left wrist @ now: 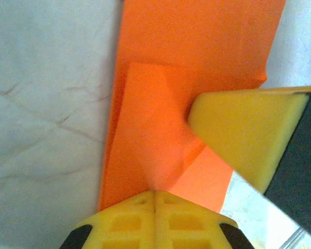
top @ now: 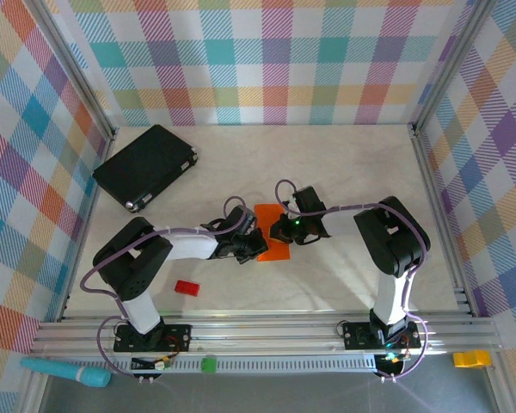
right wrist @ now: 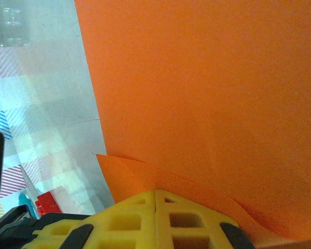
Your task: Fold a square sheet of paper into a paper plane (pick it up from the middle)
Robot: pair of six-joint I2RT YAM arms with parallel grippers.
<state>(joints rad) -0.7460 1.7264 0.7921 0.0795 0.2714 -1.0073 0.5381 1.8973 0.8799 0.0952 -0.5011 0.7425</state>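
Observation:
The square sheet of paper (top: 275, 250) is bright orange and lies partly folded on the table's middle, between both grippers. In the left wrist view the sheet (left wrist: 197, 41) shows a folded flap with angled creases. My left gripper (left wrist: 155, 192) is shut, its tips resting on a crease of that flap. It comes in from the sheet's left (top: 250, 246). My right gripper (right wrist: 155, 191) is shut too, with its tips down on the sheet (right wrist: 212, 78) beside a lifted layer edge. It sits at the sheet's right (top: 281, 230), and one of its yellow fingers (left wrist: 238, 135) presses the paper.
A black flat case (top: 146, 166) lies at the back left. A small red block (top: 187, 287) sits near the left arm, also seen in the right wrist view (right wrist: 47, 201). Aluminium rails (top: 267, 330) border the near edge, and checked walls stand on three sides.

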